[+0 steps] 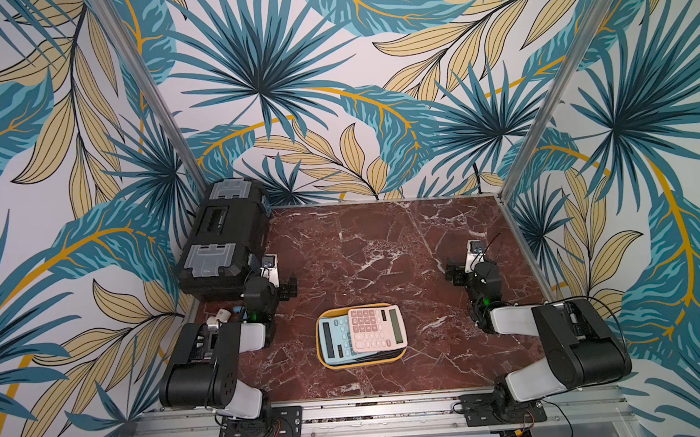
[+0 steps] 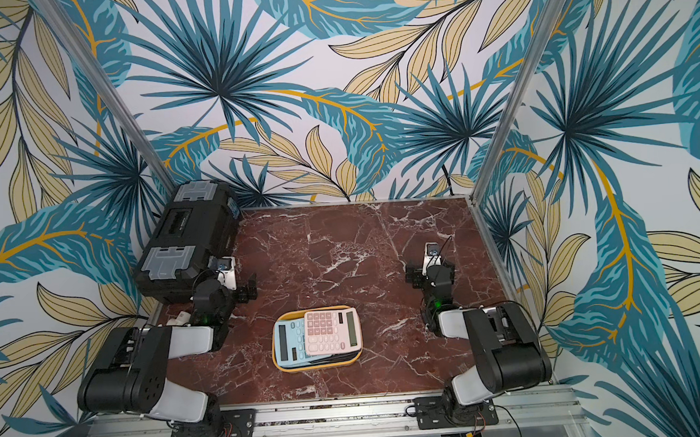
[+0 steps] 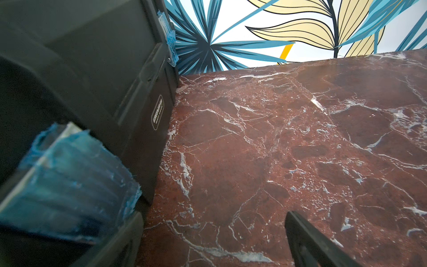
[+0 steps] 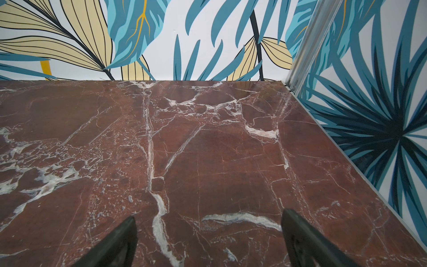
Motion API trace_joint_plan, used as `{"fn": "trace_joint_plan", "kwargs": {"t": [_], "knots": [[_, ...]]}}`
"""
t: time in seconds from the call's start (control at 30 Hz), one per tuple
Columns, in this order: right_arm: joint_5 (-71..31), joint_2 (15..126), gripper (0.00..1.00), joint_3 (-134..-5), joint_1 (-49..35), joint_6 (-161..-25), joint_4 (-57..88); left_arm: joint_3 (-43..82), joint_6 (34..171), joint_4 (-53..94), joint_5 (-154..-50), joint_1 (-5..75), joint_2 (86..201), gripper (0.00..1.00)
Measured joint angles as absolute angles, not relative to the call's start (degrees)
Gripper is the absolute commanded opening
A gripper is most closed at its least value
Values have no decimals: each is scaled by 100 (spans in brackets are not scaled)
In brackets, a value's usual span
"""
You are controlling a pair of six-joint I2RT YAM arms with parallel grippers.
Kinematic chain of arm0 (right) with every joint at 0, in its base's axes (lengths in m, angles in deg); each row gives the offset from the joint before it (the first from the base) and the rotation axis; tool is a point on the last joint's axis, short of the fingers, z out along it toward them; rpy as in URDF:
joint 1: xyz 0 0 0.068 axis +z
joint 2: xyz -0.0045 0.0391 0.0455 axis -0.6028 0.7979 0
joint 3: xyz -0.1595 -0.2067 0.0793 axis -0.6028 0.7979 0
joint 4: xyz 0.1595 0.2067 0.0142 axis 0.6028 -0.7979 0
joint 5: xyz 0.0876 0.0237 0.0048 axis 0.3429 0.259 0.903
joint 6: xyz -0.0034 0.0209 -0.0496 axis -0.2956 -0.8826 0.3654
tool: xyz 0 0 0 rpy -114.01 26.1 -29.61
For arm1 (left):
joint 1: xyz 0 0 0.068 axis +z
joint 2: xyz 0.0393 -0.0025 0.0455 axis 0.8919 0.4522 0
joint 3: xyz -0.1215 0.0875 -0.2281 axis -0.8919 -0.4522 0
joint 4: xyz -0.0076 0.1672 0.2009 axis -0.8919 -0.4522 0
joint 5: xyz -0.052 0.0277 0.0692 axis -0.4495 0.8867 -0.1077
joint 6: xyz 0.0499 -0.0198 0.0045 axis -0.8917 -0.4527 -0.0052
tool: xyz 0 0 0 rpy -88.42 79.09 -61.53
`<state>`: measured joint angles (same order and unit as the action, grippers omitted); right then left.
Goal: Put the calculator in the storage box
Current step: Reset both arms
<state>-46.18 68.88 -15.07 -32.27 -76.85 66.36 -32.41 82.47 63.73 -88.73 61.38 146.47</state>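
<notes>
The shallow yellow plastic tray (image 1: 365,362) sits near the front edge of the red-brown marble worktop (image 1: 383,246), about halfway between the two arms. A flat light-blue calculator (image 1: 331,340) lies inside it. A flat pink calculator (image 1: 375,328) lies on top, partly over the blue one, and its side reaches over the tray's right rim. Something dark lies under them, but it is too hidden to tell what it is.

The left gripper (image 1: 288,289) is wide open and holds nothing. It is just beside the big black toolbox with grey latches (image 1: 220,240), which stands in the back left corner. The right gripper (image 4: 209,219) is wide open too, with nothing between its fingers (image 4: 124,235). It is near the right edge. Both grippers are well apart from the tray.
</notes>
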Motion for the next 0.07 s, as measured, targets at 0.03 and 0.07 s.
{"fn": "trace_joint_plan", "kwargs": {"t": [0.03,0.07], "knots": [[-4611,6888,100,-1509,-3231,-7685,6618,-3241,8247,6373,-8873,6138,14644,100],[-4600,6888,100,-1509,-3234,-7687,6603,-3241,8247,6373,-8873,6138,14644,100]]}}
